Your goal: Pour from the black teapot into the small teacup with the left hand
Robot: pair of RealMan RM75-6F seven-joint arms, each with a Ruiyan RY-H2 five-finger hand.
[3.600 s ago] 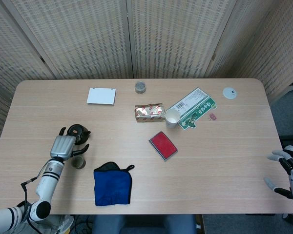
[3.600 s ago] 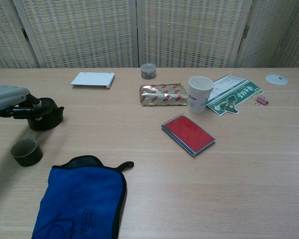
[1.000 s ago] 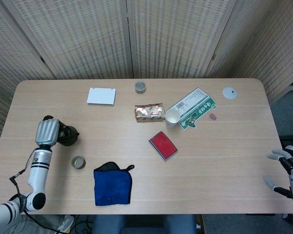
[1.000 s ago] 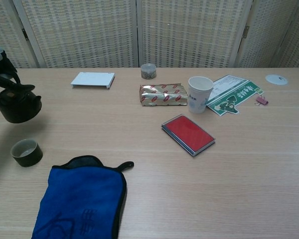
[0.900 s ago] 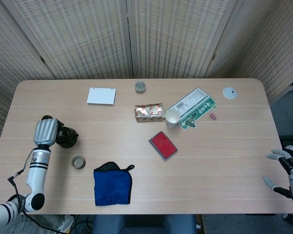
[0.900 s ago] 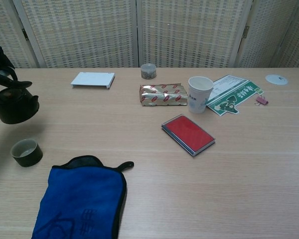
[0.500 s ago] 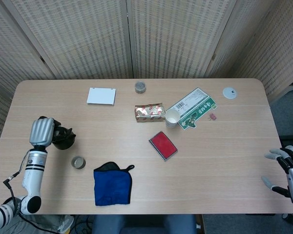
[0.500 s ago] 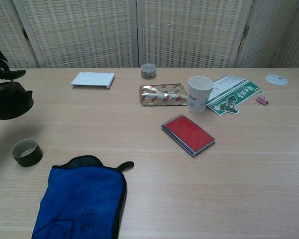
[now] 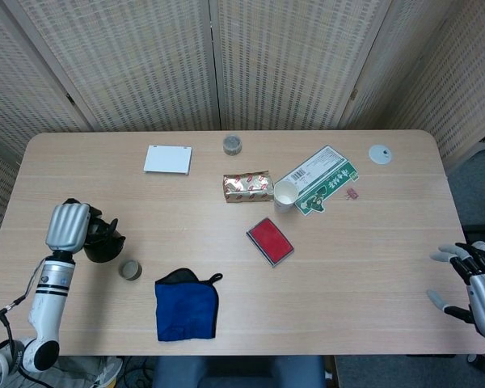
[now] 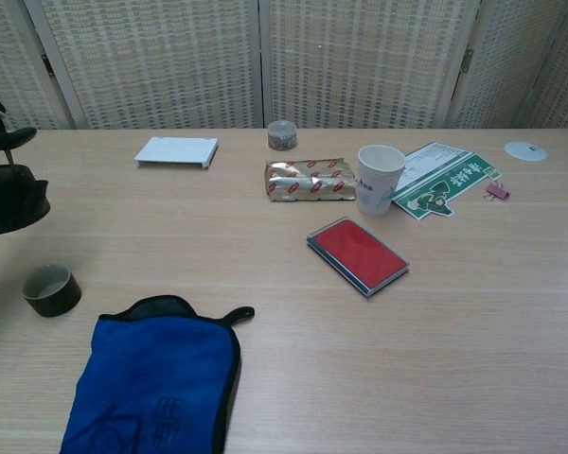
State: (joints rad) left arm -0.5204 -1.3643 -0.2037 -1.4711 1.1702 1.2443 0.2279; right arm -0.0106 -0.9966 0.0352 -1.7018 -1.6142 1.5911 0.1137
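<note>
**Teapot lifted, pour not yet begun**

Carry stage, by the look of it: black teapot (image 9: 102, 239) held clear of the table in the left hand (image 9: 67, 225), hanging roughly level in the chest view, with no tilt toward a pour. Small teacup (image 10: 49, 289) upright on the table near the front left edge, just left of the blue cloth (image 10: 153, 380), nearer the robot than the pot and a little to its right. Interior looks pale; whether any liquid lies in it cannot be told.

Next move, as a judgement: bring the pot over so the spout sits above the cup's mouth, then tip slowly. Spout direction hard to read here, since the chest view cuts the pot at the frame's left edge, so alignment needs care. Cup small and light; a miss would spill onto the wood or the cloth.

Pose: left forearm rising from the table's front left corner, back of the hand facing up toward the head camera, fingers wrapped around the pot's handle. Right hand (image 9: 474, 284) idle off the table's right front corner, fingers spread, holding nothing.
</note>
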